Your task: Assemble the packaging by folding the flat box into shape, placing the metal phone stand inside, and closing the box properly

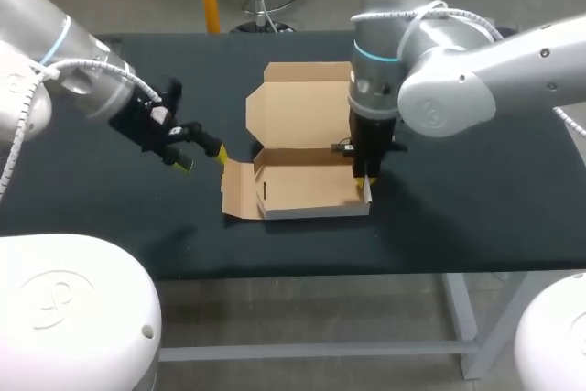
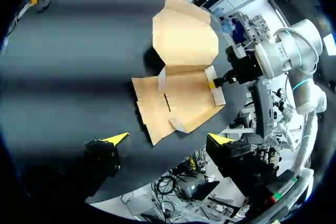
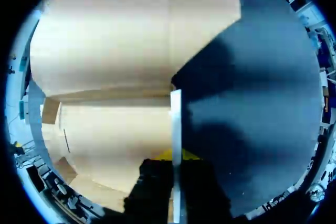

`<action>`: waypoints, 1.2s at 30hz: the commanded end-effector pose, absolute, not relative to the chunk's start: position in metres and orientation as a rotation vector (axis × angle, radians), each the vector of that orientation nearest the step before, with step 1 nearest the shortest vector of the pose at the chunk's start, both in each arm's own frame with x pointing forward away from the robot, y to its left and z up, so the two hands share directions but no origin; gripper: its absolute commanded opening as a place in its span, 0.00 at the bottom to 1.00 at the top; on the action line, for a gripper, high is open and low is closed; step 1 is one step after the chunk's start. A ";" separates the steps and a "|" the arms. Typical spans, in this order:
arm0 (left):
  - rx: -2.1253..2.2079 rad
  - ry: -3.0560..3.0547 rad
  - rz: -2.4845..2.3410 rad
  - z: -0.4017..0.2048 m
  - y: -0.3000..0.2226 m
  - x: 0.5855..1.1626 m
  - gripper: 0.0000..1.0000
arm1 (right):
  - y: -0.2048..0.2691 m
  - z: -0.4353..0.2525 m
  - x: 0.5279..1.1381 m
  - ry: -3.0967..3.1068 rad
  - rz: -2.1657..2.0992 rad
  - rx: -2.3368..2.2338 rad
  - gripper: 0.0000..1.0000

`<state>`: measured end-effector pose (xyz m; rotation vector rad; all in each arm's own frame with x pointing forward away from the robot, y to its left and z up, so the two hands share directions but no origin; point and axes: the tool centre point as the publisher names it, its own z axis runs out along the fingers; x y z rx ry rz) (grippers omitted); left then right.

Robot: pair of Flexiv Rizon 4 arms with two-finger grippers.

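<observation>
Box [image 1: 307,180] sits centre of the worktop [image 1: 110,208], lid [image 1: 298,103] open toward twelve. Right fingers [image 2: 211,84] seem clamped on its three-o'clock wall [image 3: 176,124]; left fingers [image 1: 216,150] hover spread at nine. Hold that wall upright, fold steadily.

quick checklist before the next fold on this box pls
1. Right gripper clamped on the right side wall of the cardboard box: ok.
2. Left gripper open, clear of the box: ok.
3. Left side flap raised: not ok, it lies outward on the table.
4. Lid open: ok.
5. Phone stand in view: not ok, none seen.
</observation>
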<state>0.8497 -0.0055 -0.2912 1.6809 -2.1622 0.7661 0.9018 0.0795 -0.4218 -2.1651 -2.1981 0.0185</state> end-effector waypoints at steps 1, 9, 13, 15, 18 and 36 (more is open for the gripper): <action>1.851 -1.813 0.740 -0.312 -0.003 0.865 1.00 | 0.080 -0.421 0.902 -2.198 0.021 -2.165 0.00; 1.757 -1.846 0.797 -0.334 -0.010 0.873 0.98 | 0.080 -0.421 0.902 -2.198 0.021 -2.165 0.00; 1.727 -1.889 0.812 -0.344 -0.018 0.875 0.88 | 0.080 -0.421 0.902 -2.198 0.021 -2.165 0.00; 1.711 -1.908 0.824 -0.348 -0.020 0.876 0.88 | 0.080 -0.421 0.902 -2.198 0.021 -2.165 0.00; 1.702 -1.926 0.822 -0.353 -0.022 0.878 0.86 | 0.080 -0.421 0.902 -2.198 0.021 -2.165 0.00; 1.663 -1.905 0.796 -0.390 -0.030 0.890 0.60 | 0.080 -0.421 0.902 -2.198 0.021 -2.165 0.00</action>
